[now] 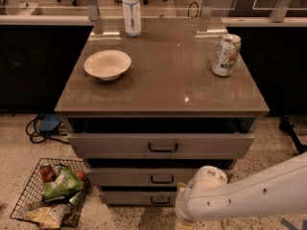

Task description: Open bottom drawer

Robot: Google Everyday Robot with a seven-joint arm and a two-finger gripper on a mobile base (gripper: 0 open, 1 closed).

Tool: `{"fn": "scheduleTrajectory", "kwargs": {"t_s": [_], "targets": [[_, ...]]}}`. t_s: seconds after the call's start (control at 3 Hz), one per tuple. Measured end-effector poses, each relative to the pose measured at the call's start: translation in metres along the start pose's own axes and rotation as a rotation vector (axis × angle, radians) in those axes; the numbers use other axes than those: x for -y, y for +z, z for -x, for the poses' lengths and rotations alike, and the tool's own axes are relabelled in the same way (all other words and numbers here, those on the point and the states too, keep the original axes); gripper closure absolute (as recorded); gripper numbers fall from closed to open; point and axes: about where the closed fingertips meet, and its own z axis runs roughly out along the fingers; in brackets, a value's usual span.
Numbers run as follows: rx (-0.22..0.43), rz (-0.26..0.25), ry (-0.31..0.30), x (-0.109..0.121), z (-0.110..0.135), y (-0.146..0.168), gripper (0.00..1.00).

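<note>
The cabinet has three light-grey drawers. The bottom drawer [139, 198] is the lowest, with a small black bar handle [160, 201]; its front stands slightly out from the cabinet. The white arm [240, 195] comes in from the lower right and bends in front of the cabinet's lower right corner. The gripper itself is hidden below the arm's wrist [201, 200], just right of the bottom drawer's handle.
The top drawer [161, 145] is pulled out a little, the middle drawer [144, 177] less. On the cabinet top stand a white bowl [107, 64], a water bottle [131, 9] and a can [226, 55]. A wire basket of snacks [50, 191] sits on the floor at left.
</note>
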Motion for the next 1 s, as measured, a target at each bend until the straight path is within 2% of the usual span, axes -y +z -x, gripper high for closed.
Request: {"fn": "scheduleTrajectory", "kwargs": {"t_s": [0.33, 0.67, 1.0], "targets": [[-0.055, 0.006, -0.012, -0.004, -0.005, 0.021, 0.00], [-0.094, 0.012, -0.033, -0.012, 0.002, 0.047, 0.00], [-0.090, -0.024, -0.121, -0.014, 0.007, 0.107, 0.00]]}}
